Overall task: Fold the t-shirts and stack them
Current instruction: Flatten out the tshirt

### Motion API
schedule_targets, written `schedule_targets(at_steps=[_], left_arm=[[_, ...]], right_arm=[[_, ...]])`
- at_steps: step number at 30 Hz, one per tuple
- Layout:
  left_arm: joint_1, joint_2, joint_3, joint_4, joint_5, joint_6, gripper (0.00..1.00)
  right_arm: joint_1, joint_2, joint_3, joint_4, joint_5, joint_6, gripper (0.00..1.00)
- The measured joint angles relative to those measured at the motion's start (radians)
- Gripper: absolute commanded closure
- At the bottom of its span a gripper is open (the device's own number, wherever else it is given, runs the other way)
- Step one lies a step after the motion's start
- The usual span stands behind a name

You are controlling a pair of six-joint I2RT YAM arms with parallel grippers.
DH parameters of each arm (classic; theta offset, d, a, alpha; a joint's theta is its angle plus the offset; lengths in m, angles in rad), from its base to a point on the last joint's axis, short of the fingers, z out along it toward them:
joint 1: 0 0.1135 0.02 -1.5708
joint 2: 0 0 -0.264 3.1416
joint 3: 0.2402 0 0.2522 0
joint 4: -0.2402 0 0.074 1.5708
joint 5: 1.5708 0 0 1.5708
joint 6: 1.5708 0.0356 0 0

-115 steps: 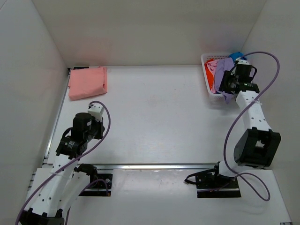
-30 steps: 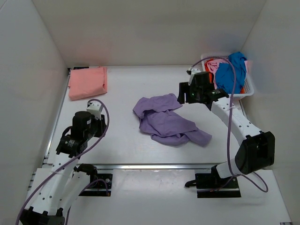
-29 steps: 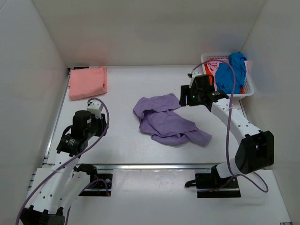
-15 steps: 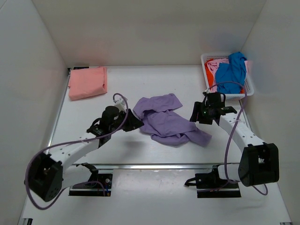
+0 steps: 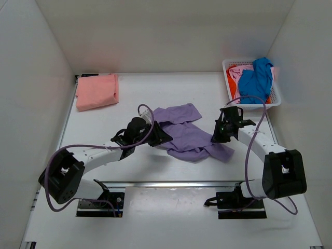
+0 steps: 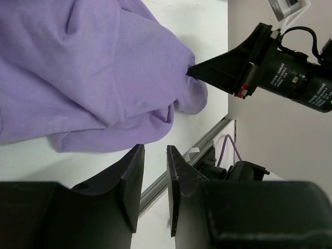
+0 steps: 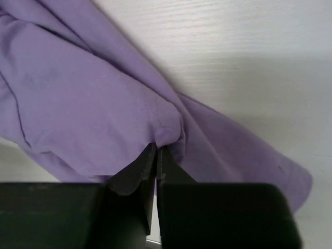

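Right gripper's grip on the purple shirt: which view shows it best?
The right wrist view: the right gripper is shut on a fold of the lavender shirt, close up. The left wrist view shows it from the side; the top view only from afar.

Top cam looks down on the whole surface [image 5: 171, 88]; both wrist cams sit close on the lavender shirt [image 5: 189, 136].

Two t-shirts out on the table [image 5: 155, 98]: one lavender shirt [image 5: 189, 136], one salmon-pink shirt [image 5: 97, 91]. One basket [image 5: 253, 106]; three cloth colours in it: blue [image 5: 254, 80], pink [image 5: 243, 69], orange-red [image 5: 232, 74]. Two arms: left arm [image 5: 98, 155]; right arm [image 5: 257, 141].
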Motion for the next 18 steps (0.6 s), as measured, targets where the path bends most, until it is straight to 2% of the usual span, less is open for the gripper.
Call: schedule_targets(at_steps=[3,8,13,18], left_arm=[[0.010,-0.013,-0.011,-0.016,-0.007,0.000,0.66],[0.074,-0.127,-0.069,-0.083,-0.024,0.015,0.66],[0.174,-0.272,-0.085,-0.206,-0.031,0.055,0.65],[0.218,-0.418,-0.133,-0.298,-0.043,0.078,0.65]], right_arm=[[0.040,-0.003,0.000,0.001,-0.015,0.013,1.00],[0.201,-0.055,-0.001,0.014,-0.071,0.091,1.00],[0.405,-0.111,-0.045,0.140,-0.137,0.241,1.00],[0.569,-0.042,-0.071,0.287,-0.232,0.346,1.00]])
